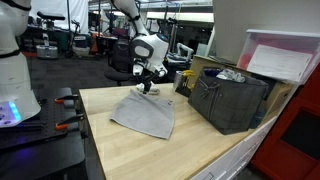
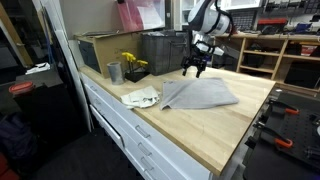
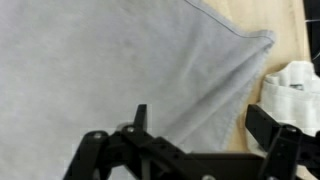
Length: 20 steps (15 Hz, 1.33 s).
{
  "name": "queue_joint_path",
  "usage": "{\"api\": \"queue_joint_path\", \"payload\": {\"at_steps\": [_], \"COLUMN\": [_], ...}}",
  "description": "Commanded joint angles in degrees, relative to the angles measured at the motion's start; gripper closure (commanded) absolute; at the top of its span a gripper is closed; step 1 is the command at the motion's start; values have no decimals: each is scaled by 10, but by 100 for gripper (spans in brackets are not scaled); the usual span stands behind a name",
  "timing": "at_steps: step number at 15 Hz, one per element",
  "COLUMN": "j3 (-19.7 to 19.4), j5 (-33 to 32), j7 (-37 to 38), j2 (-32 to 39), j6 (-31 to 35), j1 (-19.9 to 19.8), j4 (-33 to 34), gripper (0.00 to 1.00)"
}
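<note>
**Operator:** Report the state of the black two-finger gripper [image 1: 147,88].

**Technician:** The fingers [image 3: 140,118] stand spread wide apart and grip nothing. The wrist view shows both finger tips with a clear gap between them and mostly fabric below.

**Operator:** Locate the item beneath the gripper.

**Technician:** The flat grey fabric cloth [image 1: 145,113] lies spread on the light wooden table top [image 1: 120,150]. In both exterior views the gripper [image 2: 194,70] hangs over the far edge of the cloth [image 2: 200,95], the edge nearest the dark grey storage bin [image 1: 230,100]. The finger tips are clear of the fabric.

**Operator:** State the condition of the cloth.

**Technician:** It is mostly flat. In the wrist view the cloth [image 3: 120,60] has a raised fold running toward one corner. The table top [image 3: 292,20] shows bare beyond that corner.

**Operator:** List the adjacent items.

**Technician:** A crumpled white rag [image 2: 140,97] lies just beside one side edge of the cloth. It also appears at the edge of the wrist view [image 3: 295,80]. A small metal cup [image 2: 114,72] stands near the rag, apart from the cloth. The bin stands on the table behind the gripper.
</note>
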Motion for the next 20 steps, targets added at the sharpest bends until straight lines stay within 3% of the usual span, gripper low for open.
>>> {"api": "queue_joint_path", "payload": {"at_steps": [1,7,13,20], "j3": [-32,-67,-118,-125], "j5": [16,28,-28,-44], "j7": [33,56,124,165], "j2": [2,33,74,90], "j6": [20,57,112,120], "j1": [-16,-39,-41,-54], "j4": [-65,-103,-94,-79], "gripper": [0,0,0,0]}}
